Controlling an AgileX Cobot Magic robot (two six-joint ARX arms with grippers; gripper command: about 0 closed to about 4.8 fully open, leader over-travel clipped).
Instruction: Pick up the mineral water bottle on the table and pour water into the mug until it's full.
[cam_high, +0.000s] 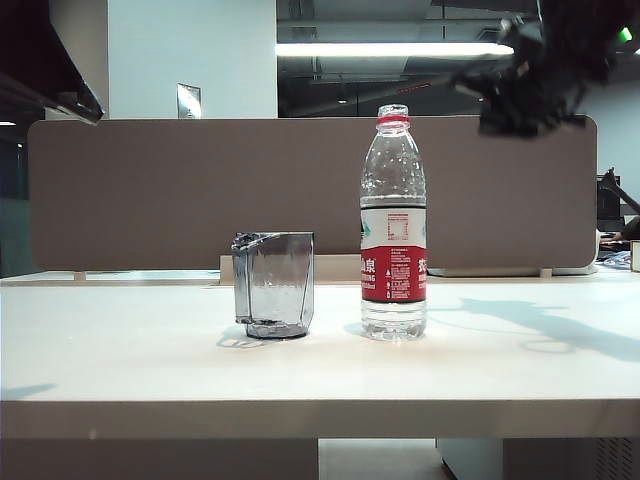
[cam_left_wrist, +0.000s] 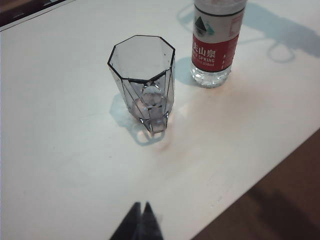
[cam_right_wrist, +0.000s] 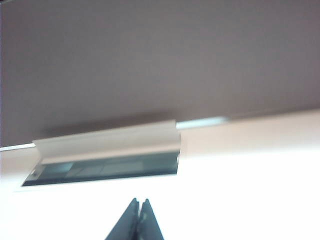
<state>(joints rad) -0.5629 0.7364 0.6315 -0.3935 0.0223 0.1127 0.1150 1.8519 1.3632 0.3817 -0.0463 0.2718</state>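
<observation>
The mineral water bottle (cam_high: 393, 225) stands upright and uncapped on the white table (cam_high: 150, 350), just right of the smoky faceted mug (cam_high: 273, 285). In the left wrist view the mug (cam_left_wrist: 142, 80) looks empty, its handle turned toward the camera, with the bottle (cam_left_wrist: 214, 47) standing beyond it. My left gripper (cam_left_wrist: 141, 205) is shut on nothing and hangs well short of the mug. My right arm (cam_high: 535, 70) is a dark blur high above the table, right of the bottle's top. My right gripper (cam_right_wrist: 139, 201) is barely open and empty, facing the partition.
A brown partition panel (cam_high: 150, 190) closes off the back of the table. A white cable tray with a dark slot (cam_right_wrist: 105, 155) lies at its foot. The table's front edge (cam_left_wrist: 260, 170) runs close by the left gripper.
</observation>
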